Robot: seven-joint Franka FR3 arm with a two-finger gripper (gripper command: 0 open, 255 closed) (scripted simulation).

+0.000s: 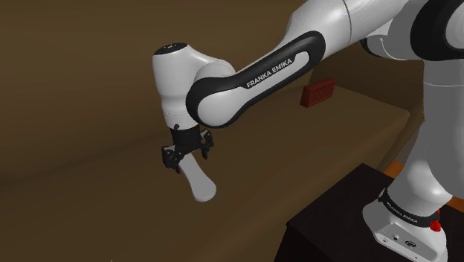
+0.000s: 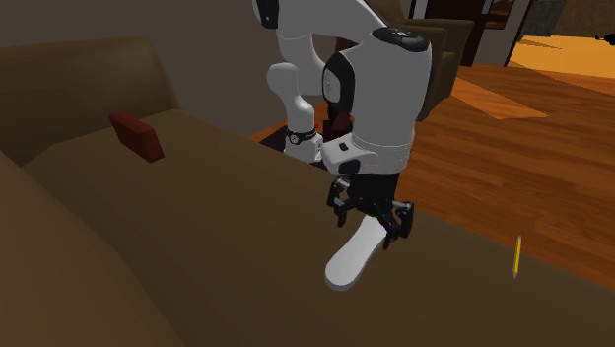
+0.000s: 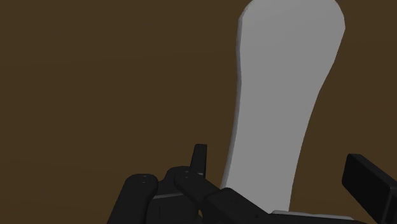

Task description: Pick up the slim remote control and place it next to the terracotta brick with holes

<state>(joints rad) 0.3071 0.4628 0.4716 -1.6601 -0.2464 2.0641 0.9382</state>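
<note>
A white robot arm reaches down over a brown couch (image 1: 89, 149). Its black tool (image 1: 188, 160) is spread open and straddles one end of a slim white remote (image 1: 201, 186). The remote lies flat on the couch seat. In the wrist view a clear gap separates the remote (image 3: 286, 83) from one finger (image 3: 369, 184), so nothing is pinched. The reddish-brown brick (image 1: 317, 94) stands well apart, near the seat's far end by the backrest.
</note>
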